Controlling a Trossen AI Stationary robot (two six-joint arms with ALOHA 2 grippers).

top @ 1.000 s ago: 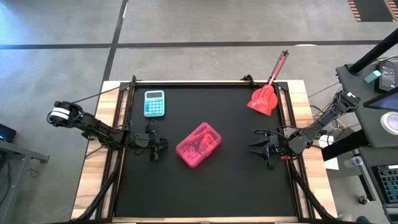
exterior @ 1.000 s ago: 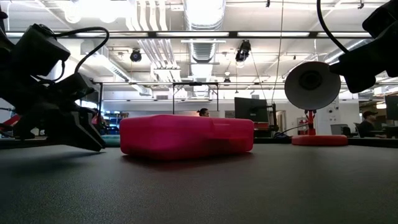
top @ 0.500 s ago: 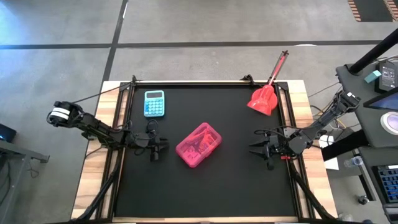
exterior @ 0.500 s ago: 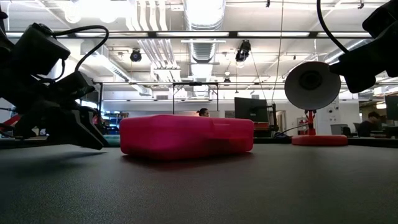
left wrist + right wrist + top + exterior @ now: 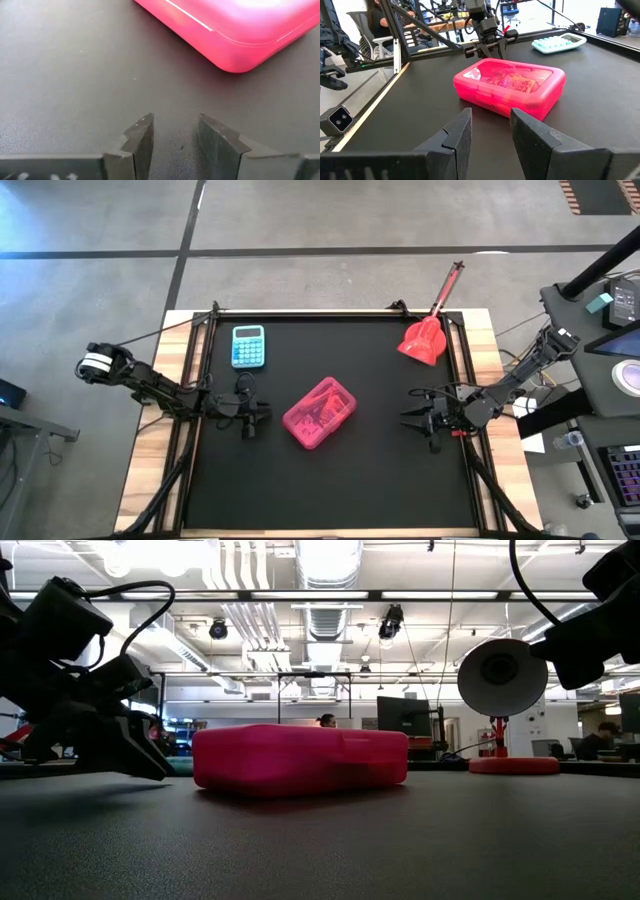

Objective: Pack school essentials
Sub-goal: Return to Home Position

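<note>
Black matting (image 5: pixel 330 480) carries one closed pink supply box (image 5: pixel 320 412), one teal calculator (image 5: pixel 248 346) and one red desk lamp. Two grippers face the box from opposite sides, both empty with fingers parted: the left gripper (image 5: pixel 175 125) sits just short of its corner, the right gripper (image 5: pixel 491 117) farther off. Inside, the school essentials (image 5: pixel 512 81) show through the lid only as a jumble, so single pieces cannot be counted.

The left hand (image 5: pixel 175 134), jaws parted, hangs over the black mat (image 5: pixel 65 75) near the pink box (image 5: pixel 240 30).
</note>
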